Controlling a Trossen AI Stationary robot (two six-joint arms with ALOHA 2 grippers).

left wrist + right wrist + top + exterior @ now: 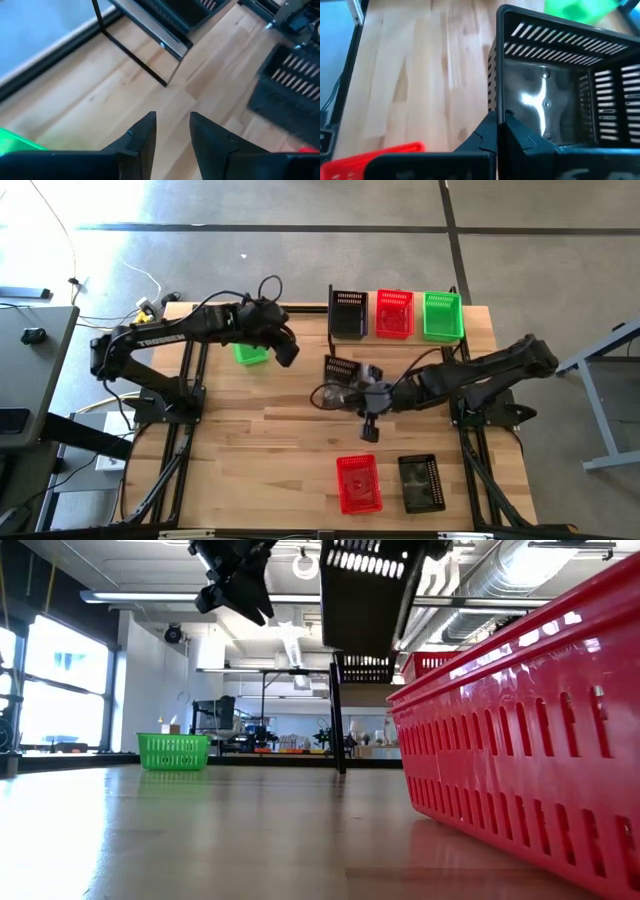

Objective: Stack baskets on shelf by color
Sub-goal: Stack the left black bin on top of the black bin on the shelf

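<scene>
Bare tabletop (260,450): wide open, front left
Right gripper (352,383): pinching black basket (341,369) rim, lifted
Left gripper (285,348): fingers apart, empty, beside green basket (250,354)

Two dark jointed arms; left arm (170,338) carries white lettering, seemingly "TROSSEN"; black cables loop alongside

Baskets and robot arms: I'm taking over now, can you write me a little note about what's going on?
Right gripper: jaws shut on the wall of a black basket, held up mid-table.
Left gripper: empty, jaws a bit apart, above the table beside a lone green basket.
Shelf: black, red and green baskets sit there, one per spot.
Right of centre: a red basket and a black one wait at the near edge.
</scene>
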